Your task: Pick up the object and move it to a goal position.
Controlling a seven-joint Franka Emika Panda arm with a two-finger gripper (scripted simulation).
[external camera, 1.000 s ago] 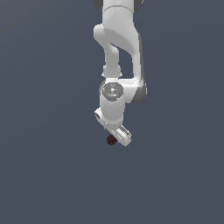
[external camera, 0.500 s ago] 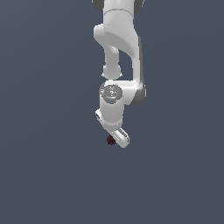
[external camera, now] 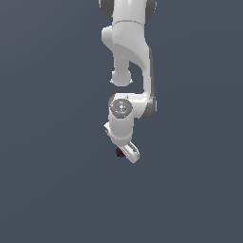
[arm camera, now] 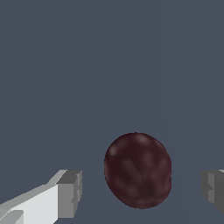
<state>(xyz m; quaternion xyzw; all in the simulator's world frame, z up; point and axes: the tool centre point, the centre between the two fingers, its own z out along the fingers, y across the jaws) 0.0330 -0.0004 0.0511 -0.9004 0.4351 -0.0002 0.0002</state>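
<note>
Scanning the exterior view from its left: that side shows only flat slate-grey background. Near the centre the white arm (external camera: 128,52) comes down from the top edge, bends at a wrist joint with a round grey cap, and ends in the end effector (external camera: 124,151), tilted toward the exterior view's right. The object (external camera: 119,152), a tiny dark red ball, peeks out on the exterior view's left side of the end effector's lower part, pressed close against it; contact cannot be judged from here. Right of the arm, grey background again.

Wrist view: the object (arm camera: 138,170) is dark red, roundish, mottled, and sits between the two fingers. One white and grey fingertip (arm camera: 69,194) stands to one side with a visible gap to the ball; the other grey fingertip (arm camera: 213,185) shows at the frame edge, also clear of it. End effector (arm camera: 141,189) state: spread apart, straddling the object, gripping nothing.
</note>
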